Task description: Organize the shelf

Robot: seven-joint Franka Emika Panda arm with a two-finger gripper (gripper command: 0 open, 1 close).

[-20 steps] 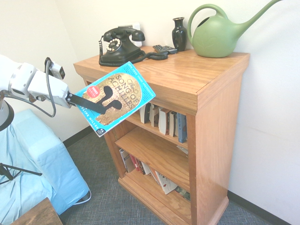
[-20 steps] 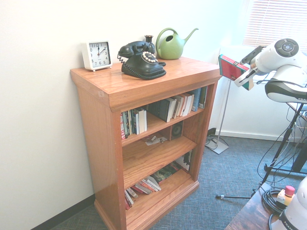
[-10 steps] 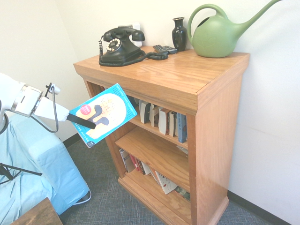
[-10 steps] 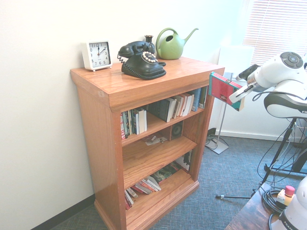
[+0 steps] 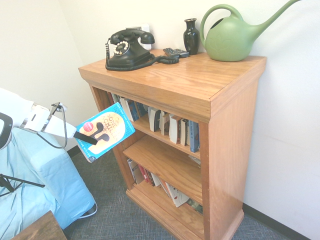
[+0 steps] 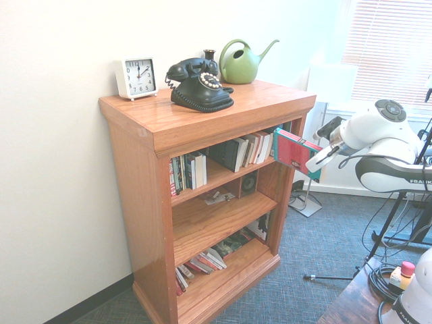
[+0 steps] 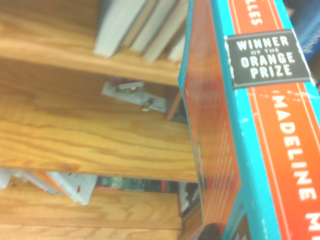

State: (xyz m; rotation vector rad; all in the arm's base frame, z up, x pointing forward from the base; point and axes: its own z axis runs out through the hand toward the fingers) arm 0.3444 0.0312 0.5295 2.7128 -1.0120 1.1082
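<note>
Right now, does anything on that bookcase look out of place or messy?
Yes. On the shelf's bottom level, the books lie flat and sprawled instead of upright, and a small loose item sits alone on the middle level.

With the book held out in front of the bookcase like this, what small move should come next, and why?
Probably ease the blue book forward toward the top inner row of the shelf. The end effector grips its lower edge, shut on it, and the book hangs tilted just outside the opening. In the second exterior view it sits level with that row, beside the standing books, so it likely needs turning upright too.
</note>
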